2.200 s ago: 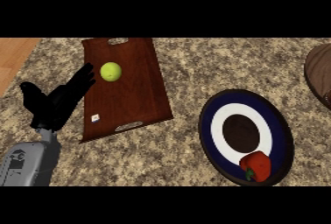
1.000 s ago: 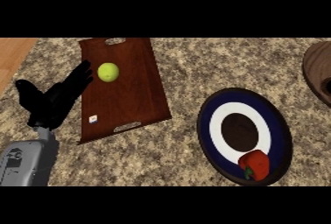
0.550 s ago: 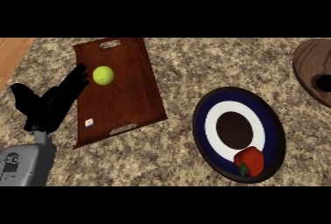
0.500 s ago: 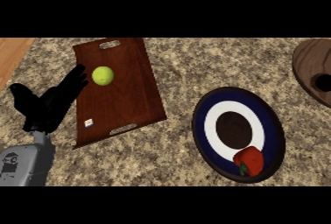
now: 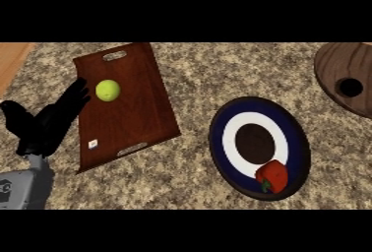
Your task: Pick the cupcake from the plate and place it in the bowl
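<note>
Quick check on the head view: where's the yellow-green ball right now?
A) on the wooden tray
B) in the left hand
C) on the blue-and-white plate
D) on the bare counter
A: the yellow-green ball lies on the wooden tray, in its upper half near the left edge, just right of the left hand, which is open and holds nothing.

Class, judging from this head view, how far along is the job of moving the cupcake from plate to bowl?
Done: nothing shows as placed. The red item, presumably the cupcake, lies on the plate near its lower rim, apart from the wooden bowl at upper right. In hand: nothing. The left hand rests open at the left edge; the right is out of view. Left: getting the item into the bowl.
</note>
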Robot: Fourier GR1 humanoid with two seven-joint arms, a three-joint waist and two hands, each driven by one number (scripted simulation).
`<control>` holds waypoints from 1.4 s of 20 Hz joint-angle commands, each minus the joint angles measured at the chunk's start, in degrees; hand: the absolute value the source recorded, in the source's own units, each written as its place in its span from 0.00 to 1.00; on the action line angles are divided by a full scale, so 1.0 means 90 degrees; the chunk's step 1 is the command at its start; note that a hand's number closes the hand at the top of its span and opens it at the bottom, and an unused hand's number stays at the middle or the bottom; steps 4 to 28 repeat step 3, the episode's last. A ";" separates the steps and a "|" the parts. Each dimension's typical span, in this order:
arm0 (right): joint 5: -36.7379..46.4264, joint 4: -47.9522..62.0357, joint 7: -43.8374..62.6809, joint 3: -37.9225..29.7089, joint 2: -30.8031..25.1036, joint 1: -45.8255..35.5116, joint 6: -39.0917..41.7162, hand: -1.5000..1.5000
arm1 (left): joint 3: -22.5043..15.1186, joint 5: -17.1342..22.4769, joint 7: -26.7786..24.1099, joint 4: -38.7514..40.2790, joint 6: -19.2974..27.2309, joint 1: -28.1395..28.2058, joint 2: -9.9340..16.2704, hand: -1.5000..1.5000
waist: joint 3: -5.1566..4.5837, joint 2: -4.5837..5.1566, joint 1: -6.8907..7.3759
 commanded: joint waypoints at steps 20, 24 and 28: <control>-0.0286 -0.0158 -0.1397 -0.0123 -0.0094 0.0892 0.1959 1.00 | 0.0029 0.0015 0.0107 0.0003 0.0094 0.0122 -0.0074 0.50 | 0.0004 -0.0059 -0.0226; -0.0286 -0.0158 -0.1397 -0.0123 -0.0094 0.0892 0.1959 1.00 | 0.0029 0.0015 0.0107 0.0003 0.0094 0.0122 -0.0074 0.50 | 0.0004 -0.0059 -0.0226; -0.0286 -0.0158 -0.1397 -0.0123 -0.0094 0.0892 0.1959 1.00 | 0.0029 0.0015 0.0107 0.0003 0.0094 0.0122 -0.0074 0.50 | 0.0004 -0.0059 -0.0226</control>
